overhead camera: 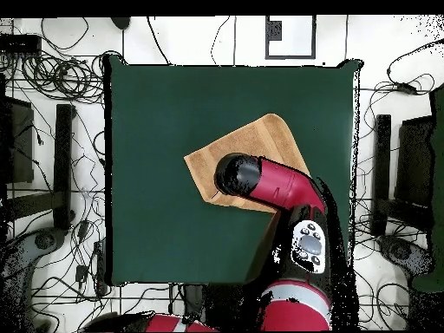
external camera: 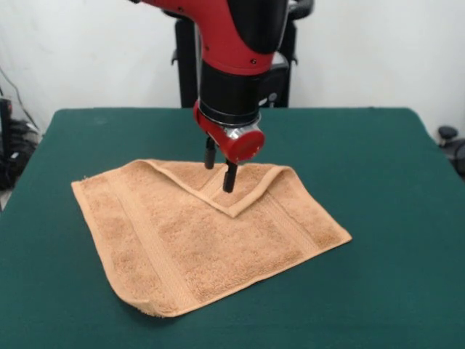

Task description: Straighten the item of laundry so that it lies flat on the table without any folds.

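1. Your gripper (external camera: 220,170) hangs with jaws parted, empty, over the towel's (external camera: 196,243) folded-back corner on the table (external camera: 378,167).
2. The towel looks light, limp; pinch the flap's point just below the jaws.

Tan-orange towel (external camera: 203,240) w/ woven band stripes, dark green table (external camera: 378,174), red/black arm (external camera: 232,43)

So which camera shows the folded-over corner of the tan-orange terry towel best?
The front view: the tan-orange terry towel has its far corner turned over in a triangle, right under the end effector. In the overhead view the red and black arm hides that fold.
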Controlling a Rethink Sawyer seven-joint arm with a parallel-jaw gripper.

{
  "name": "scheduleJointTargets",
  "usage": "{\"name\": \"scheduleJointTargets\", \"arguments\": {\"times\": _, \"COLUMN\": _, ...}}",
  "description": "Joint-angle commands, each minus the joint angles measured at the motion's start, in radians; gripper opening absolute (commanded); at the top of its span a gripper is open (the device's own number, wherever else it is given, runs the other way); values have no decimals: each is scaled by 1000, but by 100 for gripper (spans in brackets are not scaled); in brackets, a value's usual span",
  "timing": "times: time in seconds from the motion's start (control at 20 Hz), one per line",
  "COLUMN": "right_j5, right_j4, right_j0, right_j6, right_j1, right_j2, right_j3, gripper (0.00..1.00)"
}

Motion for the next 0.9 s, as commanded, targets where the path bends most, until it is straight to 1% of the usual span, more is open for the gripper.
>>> {"name": "scheduleJointTargets", "arguments": {"times": 0.05, "right_j5": -46, "right_j4": 35, "right_j0": 44, "right_j6": 127, "right_j1": 21, "right_j2": 119, "right_j3": 112, "gripper": 100}}
{"name": "scheduleJointTargets", "arguments": {"times": 0.25, "right_j5": -56, "right_j4": 46, "right_j0": 68, "right_j6": 156, "right_j1": 20, "right_j2": 111, "right_j3": 121, "gripper": 100}}
{"name": "scheduleJointTargets", "arguments": {"times": 0.9, "right_j5": -33, "right_j4": 78, "right_j0": 72, "right_j6": 146, "right_j1": 11, "right_j2": 122, "right_j3": 108, "gripper": 100}}
